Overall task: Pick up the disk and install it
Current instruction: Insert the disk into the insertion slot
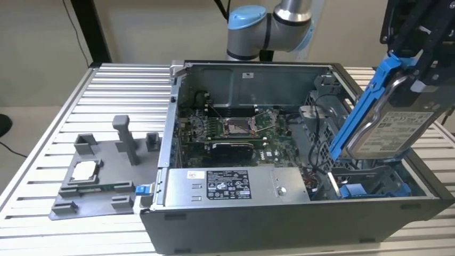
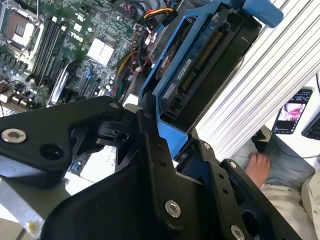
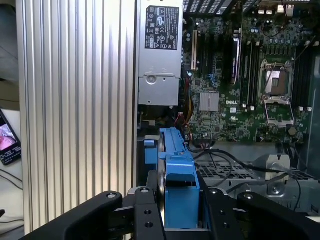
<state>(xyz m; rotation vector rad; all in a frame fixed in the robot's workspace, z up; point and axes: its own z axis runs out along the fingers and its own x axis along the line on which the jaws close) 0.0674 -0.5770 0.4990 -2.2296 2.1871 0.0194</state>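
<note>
Holding the disk [image 1: 395, 120] by its upper end, the gripper [image 1: 421, 74] has its jaws closed on the two sides of the blue carrier bracket [image 3: 180, 185], which sits between the black fingers [image 3: 145, 215] in the first wrist view. The disk hangs tilted over the drive bay [image 1: 370, 184], at the exterior view's right end of the open computer case [image 1: 284, 224], and is not seated. Because the grip is at one end only, the disk is judged liable to pivot or slip if its lower end meets resistance. With the present tilt, a lower corner of the bracket could catch on the bay rim or the case wall and jam. The loose cables [image 1: 320, 160] just beside the bay could be trapped under the disk. The contact between pads and bracket is covered by the gripper body in both wrist views. The disk conceals much of the bay interior. Whether the lower edge touches the bay cannot be determined. The exterior view cuts off the gripper's upper part.
</note>
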